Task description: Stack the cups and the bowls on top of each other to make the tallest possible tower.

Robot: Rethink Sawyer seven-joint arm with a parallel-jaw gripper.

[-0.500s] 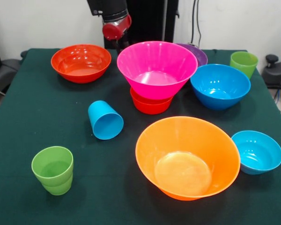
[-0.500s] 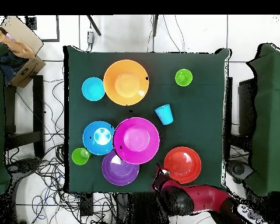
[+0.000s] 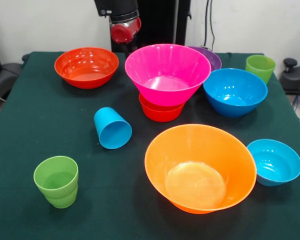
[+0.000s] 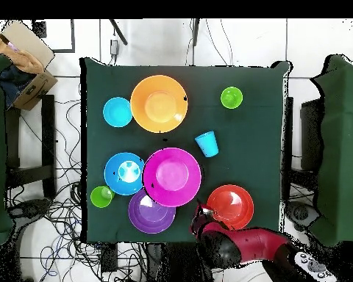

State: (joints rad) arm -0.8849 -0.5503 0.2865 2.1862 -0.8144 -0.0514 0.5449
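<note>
The large pink bowl (image 3: 167, 72) rests in the small red-orange bowl (image 3: 160, 112) at mid table, a two-bowl tower. It also shows in the overhead view (image 4: 172, 176). Around it stand the medium red-orange bowl (image 3: 86, 66), purple bowl (image 3: 210, 56), blue bowl (image 3: 235, 92), small blue bowl (image 3: 275, 162) and large orange bowl (image 3: 200, 167). The sky blue cup (image 3: 112, 128) lies on its side. One green cup (image 3: 56, 181) stands front left, the other (image 3: 260, 67) back right. My gripper (image 3: 126, 46) hangs at the table's far edge between the medium red-orange and pink bowls, touching nothing; it also shows in the overhead view (image 4: 201, 217).
The dark green table cloth (image 3: 35, 125) covers the table. Other tables stand at both sides (image 4: 330, 147). A cardboard box (image 4: 21, 62) sits off one corner. Cables lie on the floor near the robot's base.
The arm has moved slightly sideways toward the pink bowl. The bowls and cups have not moved.
</note>
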